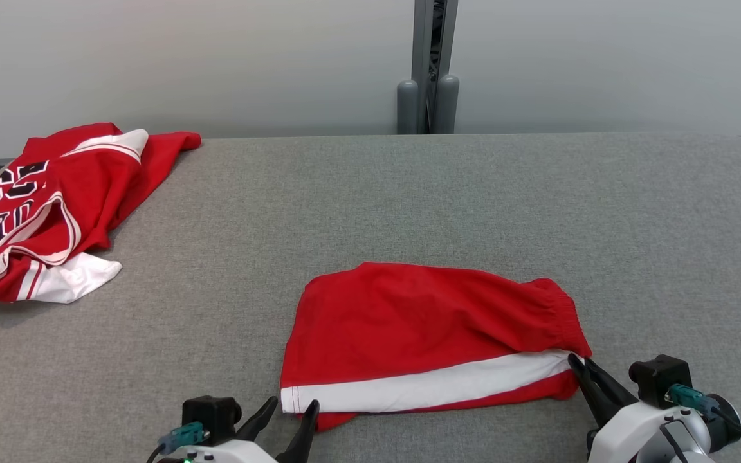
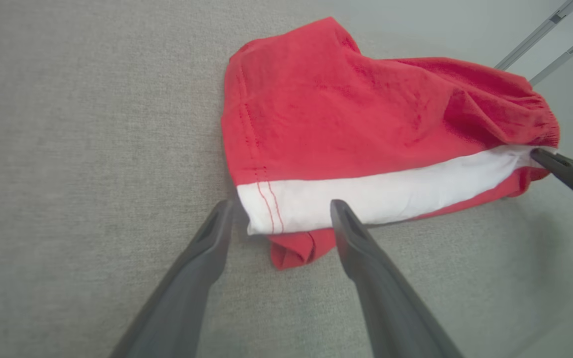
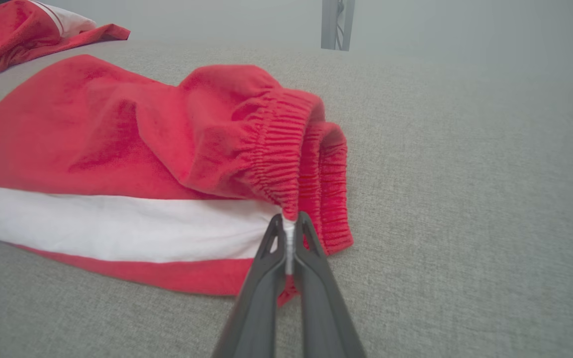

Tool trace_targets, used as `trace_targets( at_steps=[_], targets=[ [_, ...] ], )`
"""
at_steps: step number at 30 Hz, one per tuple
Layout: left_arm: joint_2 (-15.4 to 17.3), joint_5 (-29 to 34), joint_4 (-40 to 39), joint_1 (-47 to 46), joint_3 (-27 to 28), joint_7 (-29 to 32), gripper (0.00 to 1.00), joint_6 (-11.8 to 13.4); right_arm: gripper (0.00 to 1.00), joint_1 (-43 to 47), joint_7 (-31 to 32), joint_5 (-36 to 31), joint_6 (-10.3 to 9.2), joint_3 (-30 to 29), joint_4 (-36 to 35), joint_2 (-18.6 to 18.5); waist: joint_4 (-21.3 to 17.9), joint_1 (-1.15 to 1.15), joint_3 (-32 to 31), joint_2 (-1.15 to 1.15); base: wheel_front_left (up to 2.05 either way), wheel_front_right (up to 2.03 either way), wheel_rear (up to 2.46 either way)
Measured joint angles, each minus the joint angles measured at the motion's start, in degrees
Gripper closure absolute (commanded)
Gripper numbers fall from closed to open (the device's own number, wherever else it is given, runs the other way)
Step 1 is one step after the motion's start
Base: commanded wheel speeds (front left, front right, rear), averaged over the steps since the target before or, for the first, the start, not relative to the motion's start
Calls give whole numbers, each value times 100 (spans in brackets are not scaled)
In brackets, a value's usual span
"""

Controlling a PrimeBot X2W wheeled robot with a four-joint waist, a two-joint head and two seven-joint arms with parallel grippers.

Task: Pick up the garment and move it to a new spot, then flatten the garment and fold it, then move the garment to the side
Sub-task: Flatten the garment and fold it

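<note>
Shorts (image 1: 428, 334), red with a white stripe (image 1: 422, 386), lie folded flat on the grey table (image 1: 409, 193), near the front edge, centre to right. The waistband (image 1: 563, 315) points to the robot's right and the leg hem to its left.

Right gripper (image 1: 579, 361): fingers pressed together, pinching the fabric where the stripe meets the waistband (image 3: 286, 149). In the right wrist view a sliver of white cloth sits between the fingers of the gripper (image 3: 290, 222). The waistband is bunched and lifted a little there.

Left gripper (image 1: 293, 403): jaws wide apart, at the hem corner. In the left wrist view its fingers (image 2: 202, 258) straddle the end of the stripe; contact with the cloth is unclear, possibly just above it.

A second garment, a red jersey (image 1: 55, 206), lies crumpled at the far left corner, well apart from the shorts.
</note>
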Motion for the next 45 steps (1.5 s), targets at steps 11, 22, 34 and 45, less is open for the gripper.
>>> trace_targets(
  at_steps=[11, 22, 34, 45],
  targets=[
    [-178, -38, 359, -302, -73, 0, 0, -122, 100, -64, -33, 1, 0, -11, 13, 20, -37, 0, 82, 0, 0, 0, 0],
    [-131, 79, 214, -305, -169, -102, 45, -102, 100, -69, -52, 1, 0, -49, 41, 24, -17, 0, 100, 0, 0, 0, 0],
    [-136, 130, 508, -437, -268, -48, 100, -105, 100, -148, -100, 3, 0, -11, 44, 35, -60, 0, 101, 0, 0, 0, 0],
    [-160, -335, -211, -576, 250, -514, 100, -358, 100, -211, -112, 1256, 0, -48, -727, -70, -69, 0, 24, 0, 0, 0, 0]
  ],
)
